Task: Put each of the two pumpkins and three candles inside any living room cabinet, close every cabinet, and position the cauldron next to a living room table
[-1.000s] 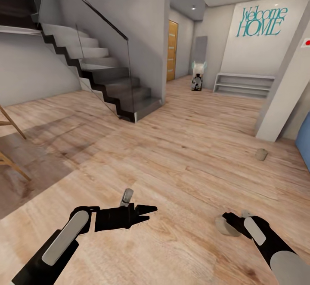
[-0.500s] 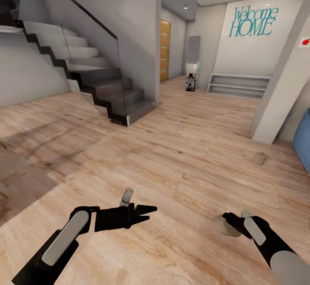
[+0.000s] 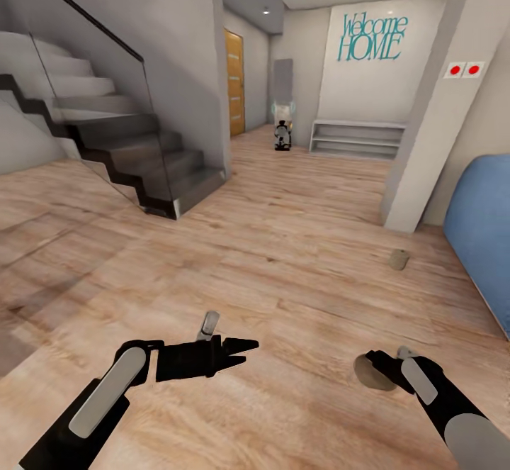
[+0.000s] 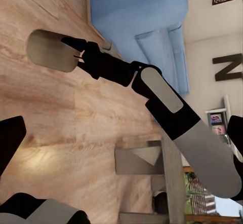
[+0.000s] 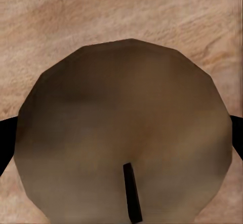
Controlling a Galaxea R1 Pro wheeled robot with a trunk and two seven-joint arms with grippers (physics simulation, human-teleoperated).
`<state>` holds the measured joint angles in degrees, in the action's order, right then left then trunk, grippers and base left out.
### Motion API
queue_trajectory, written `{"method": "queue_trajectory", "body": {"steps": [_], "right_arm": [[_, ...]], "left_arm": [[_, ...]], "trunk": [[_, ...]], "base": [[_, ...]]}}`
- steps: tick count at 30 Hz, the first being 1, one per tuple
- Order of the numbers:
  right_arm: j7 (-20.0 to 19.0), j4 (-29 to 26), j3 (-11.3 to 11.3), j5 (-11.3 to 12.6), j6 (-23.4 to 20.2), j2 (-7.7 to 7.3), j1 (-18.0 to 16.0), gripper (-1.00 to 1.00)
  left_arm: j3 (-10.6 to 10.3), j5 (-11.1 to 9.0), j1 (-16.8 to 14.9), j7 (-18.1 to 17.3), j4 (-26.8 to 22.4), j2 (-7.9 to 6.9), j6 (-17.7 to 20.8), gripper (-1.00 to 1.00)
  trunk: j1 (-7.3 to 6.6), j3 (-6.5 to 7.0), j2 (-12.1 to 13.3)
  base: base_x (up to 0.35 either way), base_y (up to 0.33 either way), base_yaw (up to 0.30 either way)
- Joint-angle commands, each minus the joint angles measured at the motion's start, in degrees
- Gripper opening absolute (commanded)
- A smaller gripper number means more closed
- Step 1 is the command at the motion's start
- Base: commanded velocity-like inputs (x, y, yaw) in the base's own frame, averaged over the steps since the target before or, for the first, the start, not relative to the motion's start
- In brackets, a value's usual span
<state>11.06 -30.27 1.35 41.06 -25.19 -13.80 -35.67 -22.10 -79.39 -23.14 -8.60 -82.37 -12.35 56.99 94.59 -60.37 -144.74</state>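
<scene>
A beige-tan candle (image 3: 370,374) hangs low over the wood floor at the head view's lower right, with my right gripper (image 3: 379,367) shut on it. The left wrist view shows that same candle (image 4: 49,50) at the tip of the right gripper (image 4: 77,58), and its faceted round end (image 5: 124,133) looms large in the right wrist view. A second candle (image 3: 399,259) lies on the floor near the foot of a white pillar. My left gripper (image 3: 244,351) is held level at lower centre, open and empty. Pumpkins, cabinet and cauldron are out of view.
A dark staircase (image 3: 134,154) with a glass rail rises at the left. A white pillar (image 3: 432,115) stands at the right, with a blue sofa (image 3: 484,222) beside it. Down the hallway are a low white shelf (image 3: 358,138), a small figure (image 3: 283,127) and a wooden door (image 3: 235,81).
The whole view has swung to the right: stairs and hallway slid left and more of the blue sofa came into sight. Both arms keep the same pose, the candle still held.
</scene>
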Motion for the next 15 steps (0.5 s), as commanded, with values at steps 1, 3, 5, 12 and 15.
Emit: {"method": "queue_trajectory", "body": {"steps": [1, 3, 5, 12, 15], "right_arm": [[0.45, -0.14, 0.06, 0.60, -0.21, 0.00, -0.01, -1.00], [0.45, -0.14, 0.06, 0.60, -0.21, 0.00, -0.01, -1.00], [0.46, -0.14, 0.06, 0.60, -0.21, 0.00, -0.01, -1.00], [0.45, -0.14, 0.06, 0.60, -0.21, 0.00, -0.01, -1.00], [0.45, -0.14, 0.08, 0.60, -0.21, 0.00, -0.01, -1.00]], "left_arm": [[-0.05, 0.51, -0.03, -0.59, 0.01, -0.04, 0.02, 1.00], [-0.05, 0.53, -0.03, -0.60, 0.01, -0.04, 0.03, 1.00], [-0.05, 0.54, -0.04, -0.57, 0.01, -0.04, 0.05, 1.00], [-0.05, 0.55, -0.06, -0.61, 0.01, -0.04, 0.01, 1.00], [-0.05, 0.53, -0.03, -0.59, 0.01, -0.04, 0.02, 1.00]], "trunk": [[0.02, -0.05, -0.02], [0.02, -0.05, -0.02], [0.02, -0.05, -0.02], [0.02, -0.05, -0.02], [0.02, -0.05, -0.02]], "base": [[0.335, 0.000, -0.273], [0.336, 0.000, -0.273], [0.336, 0.000, -0.273], [0.336, 0.000, -0.273], [0.336, 0.000, -0.273]]}}
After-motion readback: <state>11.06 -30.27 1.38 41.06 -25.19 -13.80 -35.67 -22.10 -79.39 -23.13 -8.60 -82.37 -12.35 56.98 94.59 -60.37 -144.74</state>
